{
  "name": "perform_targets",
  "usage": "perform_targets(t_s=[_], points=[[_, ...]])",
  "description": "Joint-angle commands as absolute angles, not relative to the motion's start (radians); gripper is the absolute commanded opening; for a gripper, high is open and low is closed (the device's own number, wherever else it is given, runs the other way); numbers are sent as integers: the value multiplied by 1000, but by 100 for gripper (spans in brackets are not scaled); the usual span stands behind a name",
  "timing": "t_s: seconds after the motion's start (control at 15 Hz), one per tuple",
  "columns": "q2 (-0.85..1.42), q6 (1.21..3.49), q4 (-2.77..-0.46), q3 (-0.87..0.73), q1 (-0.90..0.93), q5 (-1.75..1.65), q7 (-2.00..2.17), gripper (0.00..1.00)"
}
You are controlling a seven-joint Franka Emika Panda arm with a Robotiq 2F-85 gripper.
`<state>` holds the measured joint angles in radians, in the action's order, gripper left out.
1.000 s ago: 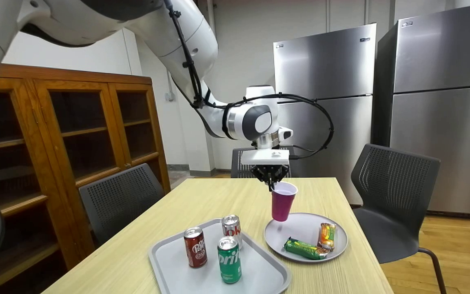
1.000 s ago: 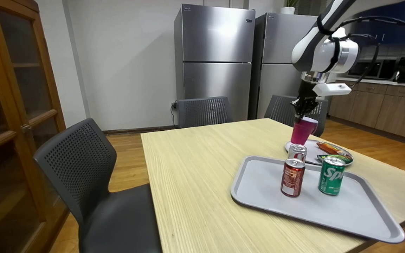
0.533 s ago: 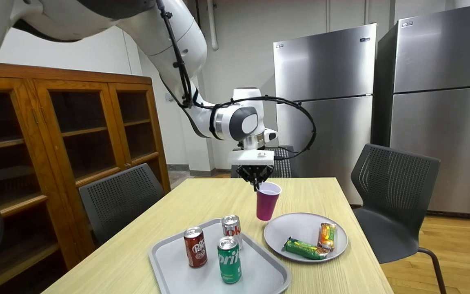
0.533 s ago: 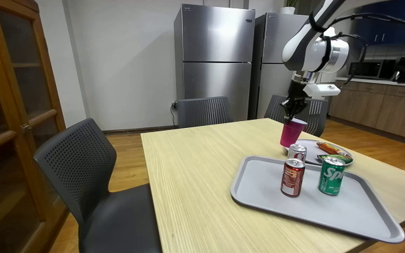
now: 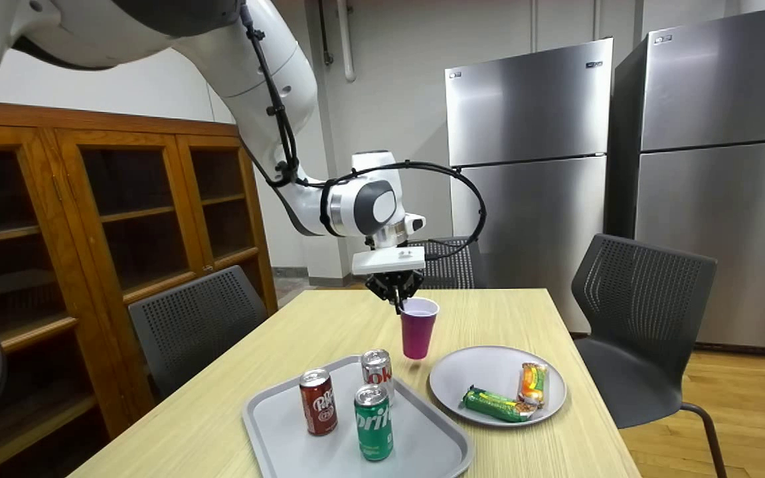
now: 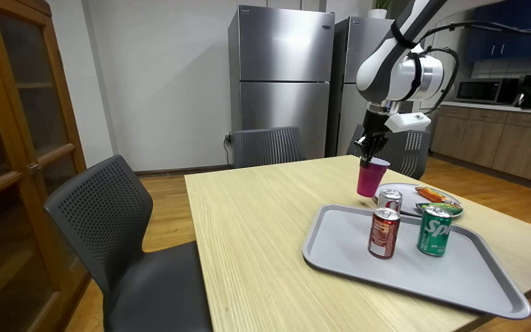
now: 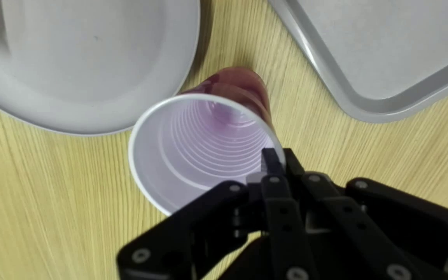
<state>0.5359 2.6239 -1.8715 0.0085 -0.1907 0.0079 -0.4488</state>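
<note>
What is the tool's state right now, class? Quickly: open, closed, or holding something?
Tool: closed, pinching the cup by one side.

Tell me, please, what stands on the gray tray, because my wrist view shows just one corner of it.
Observer: A dark red can, a silver can and a green can stand on the gray tray.
Operator: Thank you; is there a wrapped bar on the plate outside my picture?
Observer: Yes, a green-wrapped bar lies there, seen in both exterior views.
Operator: And which can is nearest to the cup in the gripper, if I may ask?
Observer: The silver can is the nearest of the three.
</note>
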Motion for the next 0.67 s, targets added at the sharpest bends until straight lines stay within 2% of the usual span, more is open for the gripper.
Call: perform_targets(t_s=[0.0,0.6], points=[[515,2673,-1911,-25,-147,-70,-382,1],[538,2685,-1909,-57,-114,-152,-317,1]])
